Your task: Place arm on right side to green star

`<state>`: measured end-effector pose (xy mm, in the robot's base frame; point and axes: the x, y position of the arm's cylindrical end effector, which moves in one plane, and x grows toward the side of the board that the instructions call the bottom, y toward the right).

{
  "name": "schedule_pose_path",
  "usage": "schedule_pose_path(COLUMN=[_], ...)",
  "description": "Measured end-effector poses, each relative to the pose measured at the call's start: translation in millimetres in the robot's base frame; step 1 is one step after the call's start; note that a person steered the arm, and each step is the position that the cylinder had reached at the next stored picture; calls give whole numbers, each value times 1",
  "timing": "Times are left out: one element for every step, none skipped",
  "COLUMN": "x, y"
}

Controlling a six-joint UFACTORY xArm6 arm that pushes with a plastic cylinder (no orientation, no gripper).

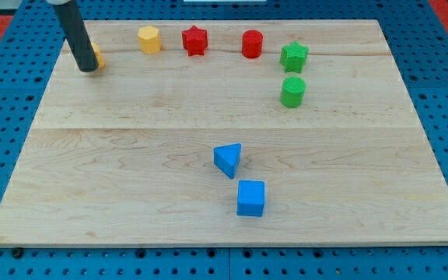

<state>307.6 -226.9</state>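
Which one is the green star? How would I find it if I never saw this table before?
Look along the top edge of the wooden board, where a row of blocks runs toward the view's right. The green star ends that row, just right of the red cylinder. The green cylinder below it is round; the star has points.

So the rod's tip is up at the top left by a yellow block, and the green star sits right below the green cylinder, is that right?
Not quite. The camera view shows my tip at the view's top left against a partly hidden yellow block, as you said, but the green star sits just above the green cylinder, not below it.
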Motion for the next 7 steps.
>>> schedule_pose_path(x=[-22,-38,23,66,79,69,41], y=[0,0,4,75,160,235,312])
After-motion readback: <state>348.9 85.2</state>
